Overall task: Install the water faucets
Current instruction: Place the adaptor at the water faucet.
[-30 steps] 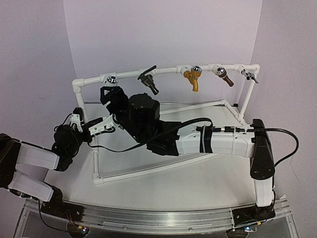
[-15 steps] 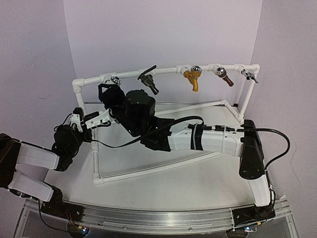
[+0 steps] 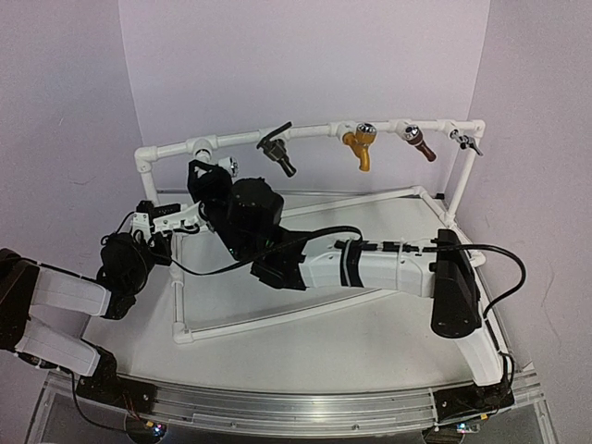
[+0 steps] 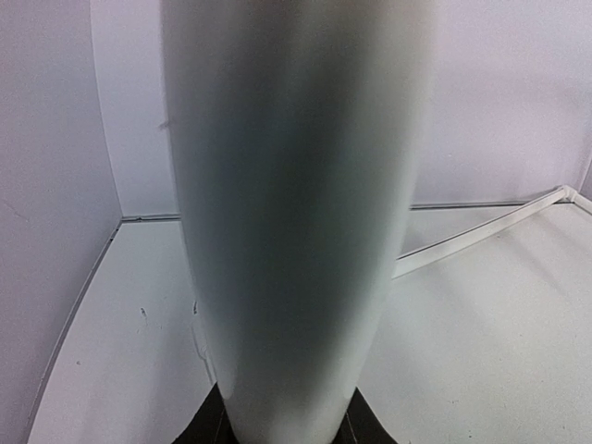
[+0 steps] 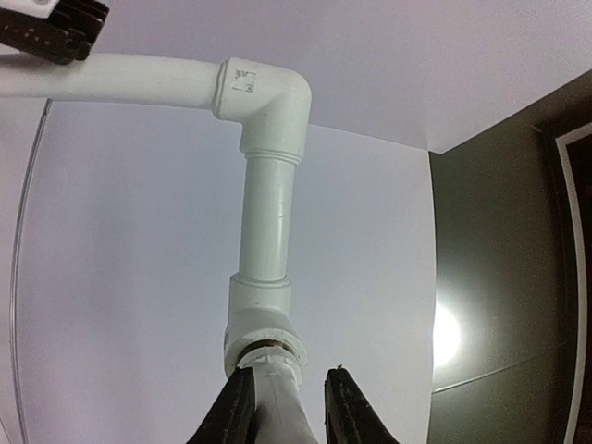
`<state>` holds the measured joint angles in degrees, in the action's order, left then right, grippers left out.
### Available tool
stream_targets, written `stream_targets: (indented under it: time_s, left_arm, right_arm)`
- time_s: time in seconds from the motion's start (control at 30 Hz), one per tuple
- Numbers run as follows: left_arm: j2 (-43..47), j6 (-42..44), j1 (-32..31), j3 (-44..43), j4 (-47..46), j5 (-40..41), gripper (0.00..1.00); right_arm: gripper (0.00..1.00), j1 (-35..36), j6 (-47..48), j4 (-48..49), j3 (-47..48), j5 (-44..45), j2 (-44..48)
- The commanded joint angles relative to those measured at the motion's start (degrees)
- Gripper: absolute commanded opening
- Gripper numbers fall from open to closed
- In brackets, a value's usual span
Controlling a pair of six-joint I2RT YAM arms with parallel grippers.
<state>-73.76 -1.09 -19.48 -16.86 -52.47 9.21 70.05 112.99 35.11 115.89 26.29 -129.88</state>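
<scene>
The black faucet (image 3: 277, 148) with a thin lever hangs from the top rail of the white pipe frame (image 3: 314, 132). The white faucet (image 5: 275, 393) sits with its end in a tee fitting (image 5: 259, 319) just right of the rail's left elbow. My right gripper (image 5: 289, 373) is closed around it from below; in the top view this gripper (image 3: 205, 172) hides the faucet. My left gripper (image 3: 159, 219) is shut on the frame's left upright pipe (image 4: 291, 222), which fills the left wrist view; only dark finger edges (image 4: 199, 427) show.
A gold-yellow tap (image 3: 359, 146), a brown tap (image 3: 419, 144) and a small grey tap (image 3: 469, 141) hang from the rail to the right. The frame's base pipes (image 3: 277, 317) lie on the table. The right arm stretches across the middle. Walls stand close behind.
</scene>
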Motion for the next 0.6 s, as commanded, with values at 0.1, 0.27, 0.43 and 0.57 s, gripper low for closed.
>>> stream_targets:
  time_s: [0.1,0.27,0.43,0.57]
  left_arm:
    - [-0.38,-1.51,-2.06,-1.59,-1.23,-7.94,0.0]
    - [-0.49,-1.54,-2.06,-1.69,-1.07,-8.16,0.0]
    - [-0.72,-1.6,-2.06,-1.92,-0.97,-8.33,0.0]
    - [-0.33,-1.7,-2.1,-1.71,-0.84,-8.28,0.0]
  right_arm:
    - [0.15,-0.76,-17.79,12.57,10.94,10.23,-5.61]
    - [0.1,-0.7,-48.07,6.18,14.51,17.44,-4.3]
    - [0.03,-1.5,-90.03,-1.69,4.38,16.31,4.34]
    - [0.01,-2.82,-118.97,-6.86,-1.61,8.49,8.74]
